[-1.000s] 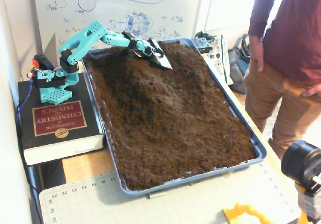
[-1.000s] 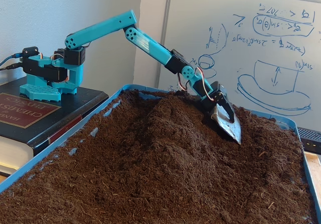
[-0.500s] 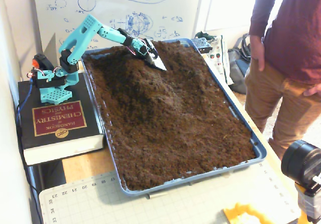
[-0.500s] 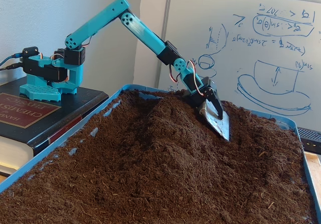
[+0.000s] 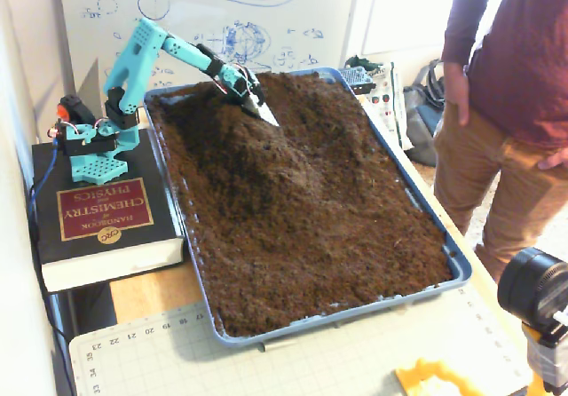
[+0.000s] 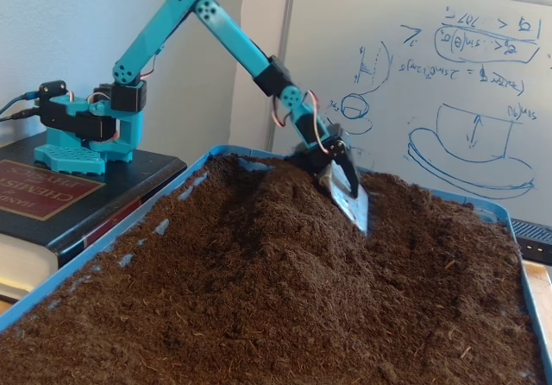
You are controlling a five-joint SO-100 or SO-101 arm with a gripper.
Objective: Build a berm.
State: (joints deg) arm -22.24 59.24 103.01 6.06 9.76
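Note:
A teal arm stands on a thick book at the tray's left. Its gripper carries a flat metal blade, which rests tip-down on the dark soil near the tray's far end. The berm is a raised ridge of loose brown soil running from that far end toward the tray's middle. In the other fixed view the blade leans against the right flank of the mound, just below its crest. No separate fingers show, so open or shut is unclear.
The blue tray rim encloses the soil bed. The black book holds the arm's base. A person stands at the right. A camera sits at the front right, with a cutting mat in front and a whiteboard behind.
The blade has been drawn back across the soil toward the arm's base, to the left in both fixed views. The arm's elbow has risen higher.

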